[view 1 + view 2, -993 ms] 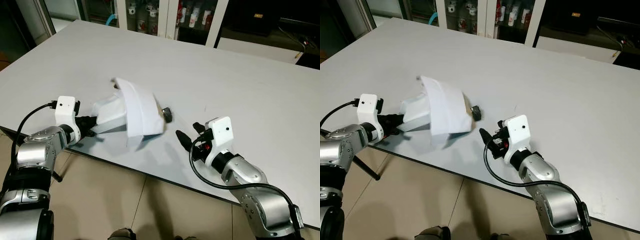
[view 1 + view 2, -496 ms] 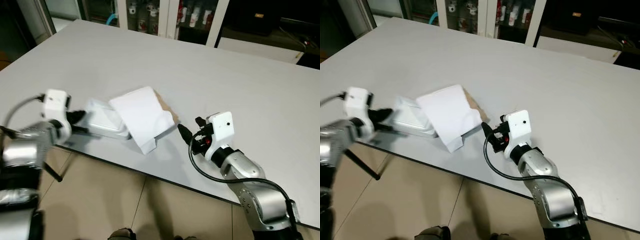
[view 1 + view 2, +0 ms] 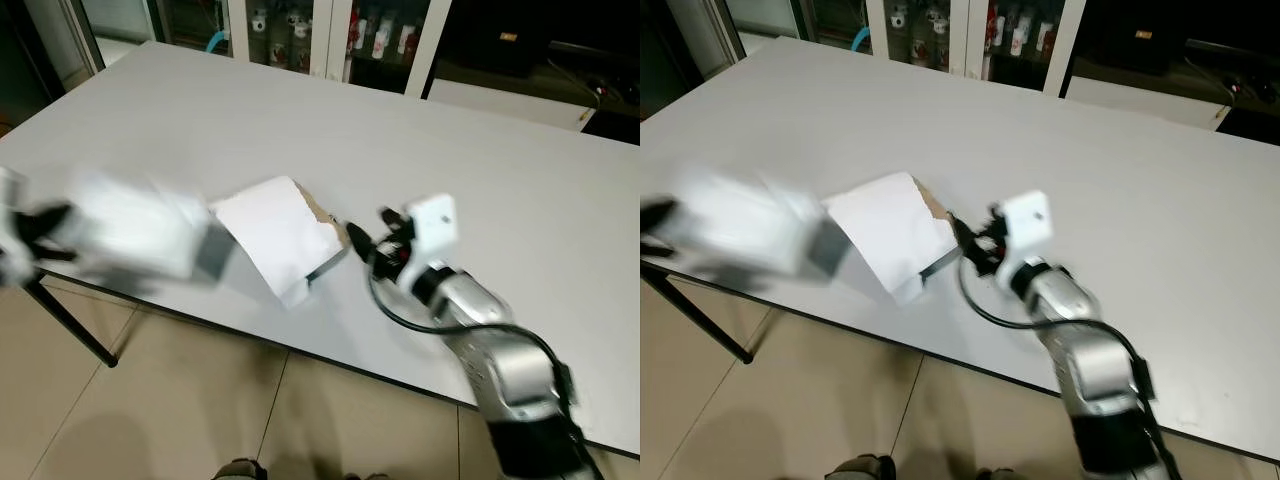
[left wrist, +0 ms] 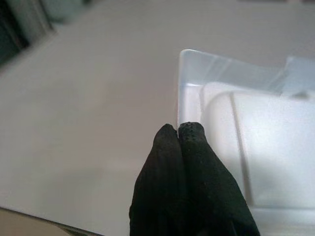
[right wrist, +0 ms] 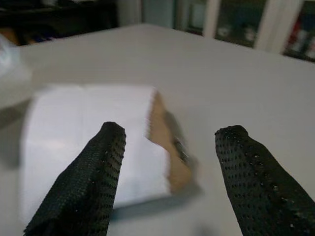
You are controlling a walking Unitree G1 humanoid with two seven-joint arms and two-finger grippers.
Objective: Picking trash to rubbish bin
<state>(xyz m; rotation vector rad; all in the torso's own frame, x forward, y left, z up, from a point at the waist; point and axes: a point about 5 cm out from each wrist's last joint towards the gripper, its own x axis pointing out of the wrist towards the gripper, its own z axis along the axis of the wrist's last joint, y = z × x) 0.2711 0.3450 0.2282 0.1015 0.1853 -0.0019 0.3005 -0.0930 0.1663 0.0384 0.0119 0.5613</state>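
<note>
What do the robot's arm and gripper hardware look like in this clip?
The right arm is silver metal with a white boxy wrist module and a looping black cable. The right gripper has two long black fingers with dimpled pads. The left gripper's fingers are plain black.

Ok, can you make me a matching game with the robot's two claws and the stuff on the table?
Things:
1. left claw
2. right claw
3. white paper bag
4. clear plastic container

States:
a. lying on the table near its edge
b. open, pointing at the bag
c. pinched at its rim
d. shut on a thin rim

Pairs: 1-d, 2-b, 3-a, 4-c
</note>
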